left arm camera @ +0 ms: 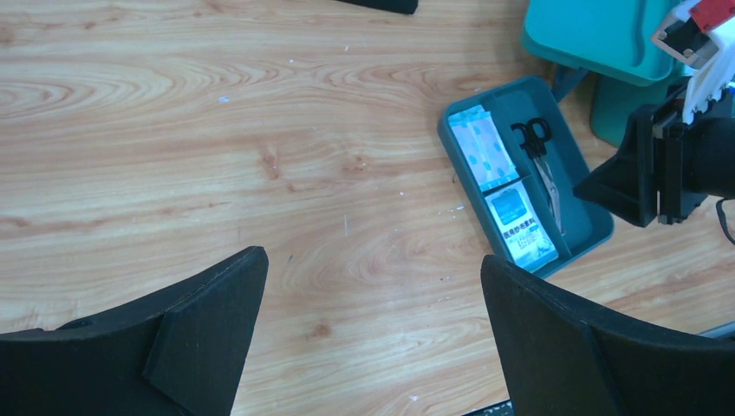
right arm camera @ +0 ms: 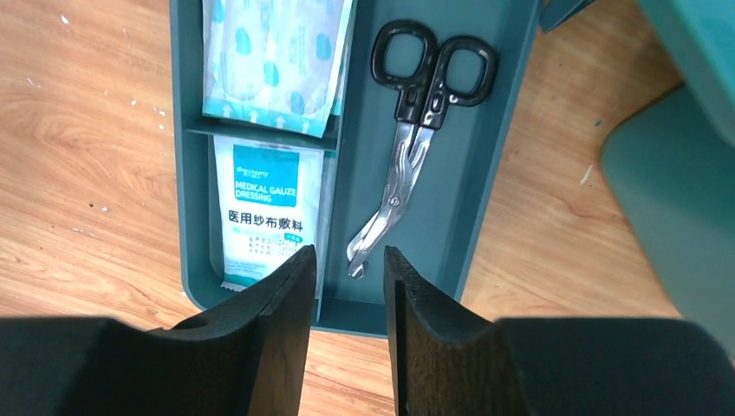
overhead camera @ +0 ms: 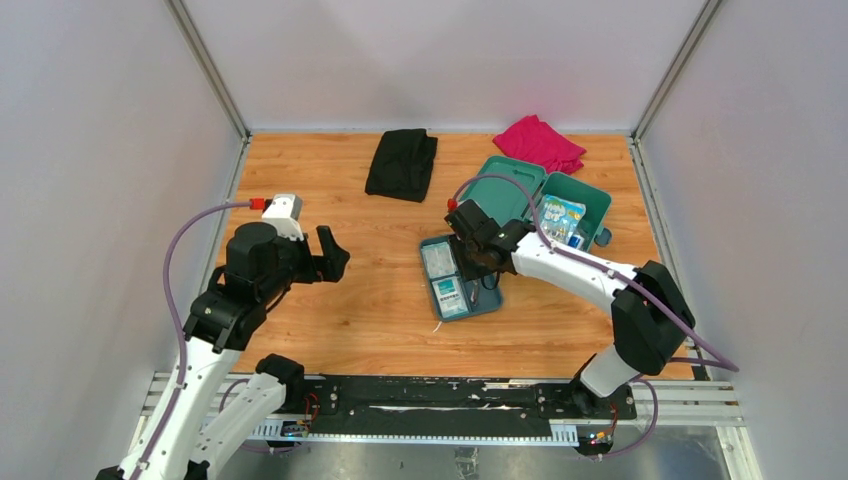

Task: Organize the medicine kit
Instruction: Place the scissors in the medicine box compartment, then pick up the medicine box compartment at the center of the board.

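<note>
The medicine kit (overhead camera: 585,187), a teal box, stands open at the back right with its lid (overhead camera: 508,186) laid flat and packets inside. Its inner tray (overhead camera: 490,300) lies out on the table in front. The tray (right arm camera: 459,225) holds black-handled scissors (right arm camera: 416,130) in the right compartment, and a gauze packet (right arm camera: 267,217) and plaster packs (right arm camera: 273,61) in the left one. My right gripper (right arm camera: 349,256) hovers over the tray's middle, jaws a little apart, nothing between them, the scissors' tip just beyond. My left gripper (left arm camera: 373,260) is wide open over bare wood, left of the tray (left arm camera: 574,169).
A black folded cloth (overhead camera: 402,163) lies at the back centre and a pink one (overhead camera: 540,142) behind the kit. Grey walls close the table on three sides. The right arm (left arm camera: 667,165) shows at the right edge of the left wrist view.
</note>
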Tool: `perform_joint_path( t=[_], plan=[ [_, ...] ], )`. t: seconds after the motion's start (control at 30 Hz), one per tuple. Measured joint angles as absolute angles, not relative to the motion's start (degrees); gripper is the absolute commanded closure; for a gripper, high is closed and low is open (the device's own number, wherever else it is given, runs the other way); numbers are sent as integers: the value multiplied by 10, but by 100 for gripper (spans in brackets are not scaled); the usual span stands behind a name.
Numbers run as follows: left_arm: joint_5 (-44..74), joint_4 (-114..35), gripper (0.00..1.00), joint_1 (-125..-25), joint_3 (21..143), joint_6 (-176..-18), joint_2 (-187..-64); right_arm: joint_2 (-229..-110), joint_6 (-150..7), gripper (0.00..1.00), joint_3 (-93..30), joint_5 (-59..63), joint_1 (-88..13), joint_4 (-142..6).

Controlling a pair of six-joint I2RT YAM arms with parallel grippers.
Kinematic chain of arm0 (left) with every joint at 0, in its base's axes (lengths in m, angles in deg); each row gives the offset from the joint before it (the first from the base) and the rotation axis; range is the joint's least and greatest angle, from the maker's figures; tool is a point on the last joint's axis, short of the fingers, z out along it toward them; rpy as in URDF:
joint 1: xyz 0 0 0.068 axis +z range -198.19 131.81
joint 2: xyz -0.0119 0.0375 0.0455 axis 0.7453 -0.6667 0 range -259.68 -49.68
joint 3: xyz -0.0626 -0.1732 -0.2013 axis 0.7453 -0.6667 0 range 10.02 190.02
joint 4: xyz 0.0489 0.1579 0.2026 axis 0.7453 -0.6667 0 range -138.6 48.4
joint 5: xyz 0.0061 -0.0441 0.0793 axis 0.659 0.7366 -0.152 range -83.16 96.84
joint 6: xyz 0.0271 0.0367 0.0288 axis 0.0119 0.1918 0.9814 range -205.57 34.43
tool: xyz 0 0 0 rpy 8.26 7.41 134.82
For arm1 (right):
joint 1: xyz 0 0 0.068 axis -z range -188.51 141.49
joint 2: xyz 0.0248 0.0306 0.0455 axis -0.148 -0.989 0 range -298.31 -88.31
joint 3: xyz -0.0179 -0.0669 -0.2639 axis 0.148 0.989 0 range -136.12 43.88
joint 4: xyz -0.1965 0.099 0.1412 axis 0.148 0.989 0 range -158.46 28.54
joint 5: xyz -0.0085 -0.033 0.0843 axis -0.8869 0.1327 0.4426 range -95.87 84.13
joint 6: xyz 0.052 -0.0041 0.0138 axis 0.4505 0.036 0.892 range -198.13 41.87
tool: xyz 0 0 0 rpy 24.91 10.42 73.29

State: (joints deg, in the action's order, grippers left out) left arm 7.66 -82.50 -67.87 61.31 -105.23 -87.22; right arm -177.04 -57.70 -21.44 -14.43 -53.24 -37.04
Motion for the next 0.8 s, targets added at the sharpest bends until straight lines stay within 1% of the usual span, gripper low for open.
perform_joint_path(
  t=[0.23,0.4,0.6,0.8],
  plan=[
    [57,-823,0,-679,587,-1049,-861,-1784,-563,68,-195,-140,-538,-397],
    [57,-820,0,-679,580,-1049,-865,-1821,-548,69,-191,-125,-538,-426],
    [57,-817,0,-679,580,-1049,-865,-1844,-532,77,-186,-118,-538,-447],
    [58,-809,0,-679,579,-1049,-865,-1855,-523,78,-186,-120,-538,-451]
  ],
)
